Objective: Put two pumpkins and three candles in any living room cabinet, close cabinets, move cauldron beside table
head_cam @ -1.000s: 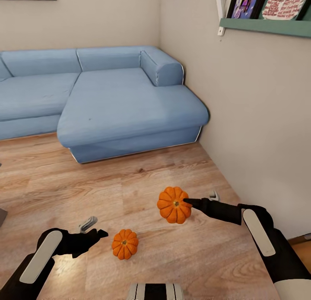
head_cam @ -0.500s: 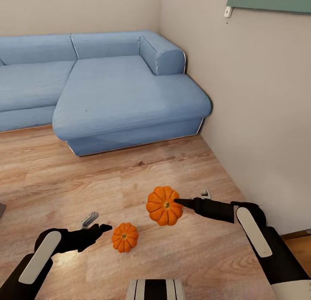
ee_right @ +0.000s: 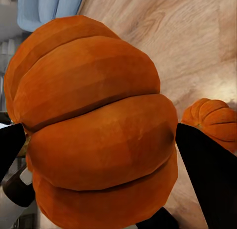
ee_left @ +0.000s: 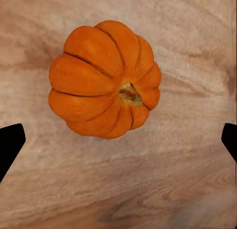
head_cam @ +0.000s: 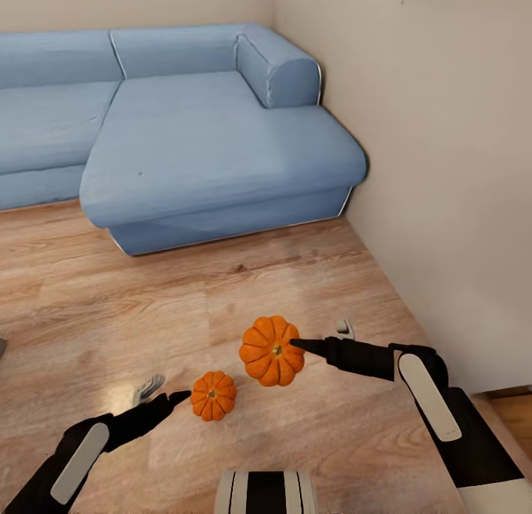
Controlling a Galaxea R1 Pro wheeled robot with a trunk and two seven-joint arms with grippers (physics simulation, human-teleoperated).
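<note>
One orange pumpkin (head_cam: 267,351) hangs above the wooden floor with my right gripper (head_cam: 297,345) shut on it; in the right wrist view this pumpkin (ee_right: 94,125) sits large between the two dark fingers. The other, smaller pumpkin (head_cam: 213,396) lies on the floor just left of it. My left gripper (head_cam: 167,393) is open, its dark fingertip almost at that pumpkin's left side. In the left wrist view the floor pumpkin (ee_left: 103,80) lies ahead of the wide-apart fingers. Candles, cabinet, cauldron and table are out of view.
A large blue corner sofa (head_cam: 207,151) stands ahead on the floor. A pale wall (head_cam: 443,166) runs close along the right side. Wooden floor (head_cam: 111,307) stretches between me and the sofa. My base (head_cam: 266,492) shows at the lower edge.
The head view has tilted down and shifted, so the shelf on the wall has left the picture. My left gripper has reached closer to the floor pumpkin. The right gripper still holds its pumpkin.
</note>
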